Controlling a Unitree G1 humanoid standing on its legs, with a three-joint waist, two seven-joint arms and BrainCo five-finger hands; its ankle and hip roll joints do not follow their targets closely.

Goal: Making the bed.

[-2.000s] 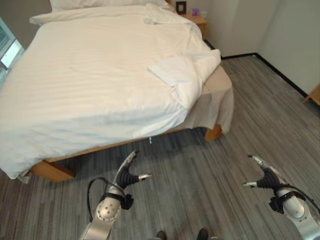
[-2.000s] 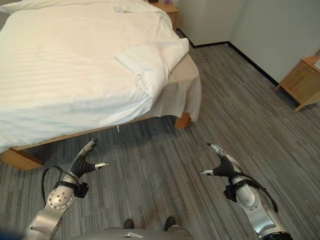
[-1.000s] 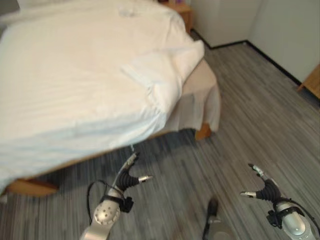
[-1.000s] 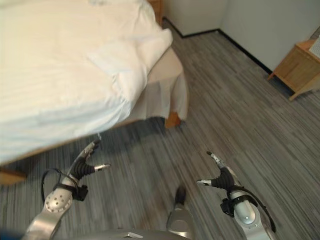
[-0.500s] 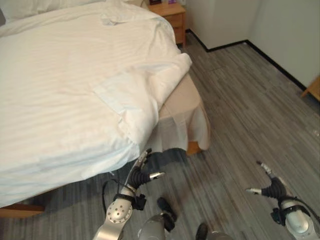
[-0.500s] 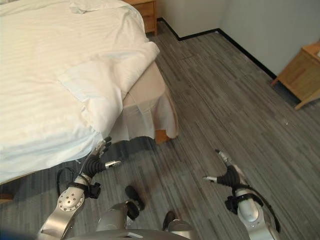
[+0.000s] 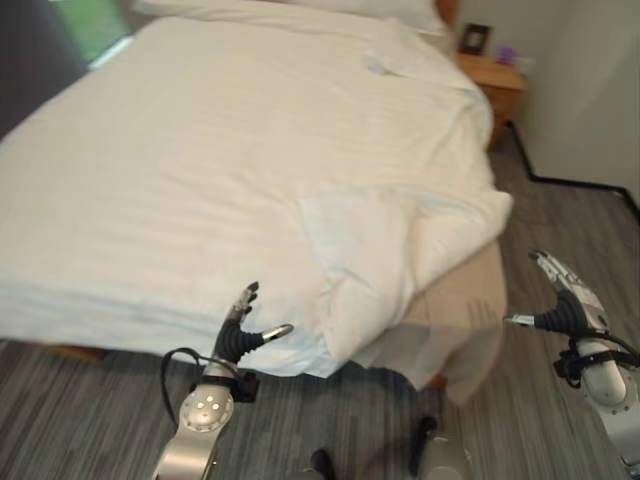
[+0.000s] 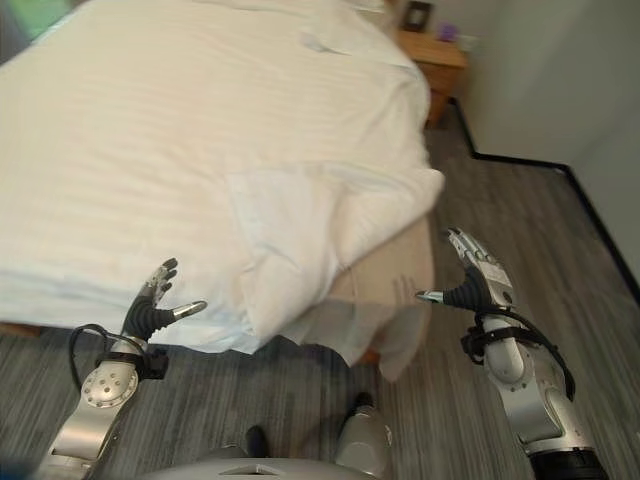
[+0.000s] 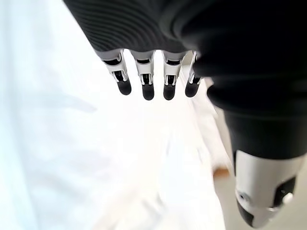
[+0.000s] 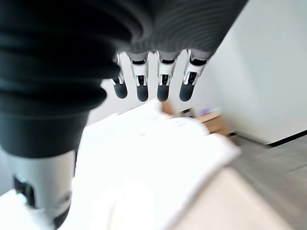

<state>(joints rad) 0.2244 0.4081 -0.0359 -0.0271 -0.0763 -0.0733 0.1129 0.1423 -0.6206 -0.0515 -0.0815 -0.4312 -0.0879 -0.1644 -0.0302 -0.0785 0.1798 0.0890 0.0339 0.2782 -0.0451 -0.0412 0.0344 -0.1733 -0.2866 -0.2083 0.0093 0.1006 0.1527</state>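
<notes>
Left hand (image 7: 240, 335) is hovering with its fingers spread and holding nothing in the left eye view, near the hanging foot edge of the white duvet (image 7: 250, 170), at about seven o'clock from the folded-back corner (image 7: 365, 265). That corner is lying doubled over on itself and leaving the beige mattress (image 7: 455, 305) bare at about four o'clock from it. A wooden nightstand (image 7: 500, 85) is standing at one o'clock, beyond the bed.

Over in the right eye view, the right hand (image 8: 475, 280) is hanging just as empty, fingers straight, beside the bare mattress corner.

From the left wrist view, straight dark-tipped fingers (image 9: 146, 84) are pointing over white cloth without touching it.

Through the right wrist view, the fingers (image 10: 163, 81) are aiming toward the bed's far end.

The duvet is looking soft, bulky and limp, probably light but draggy; pinching the flipped corner's hem seems the best hold.
</notes>
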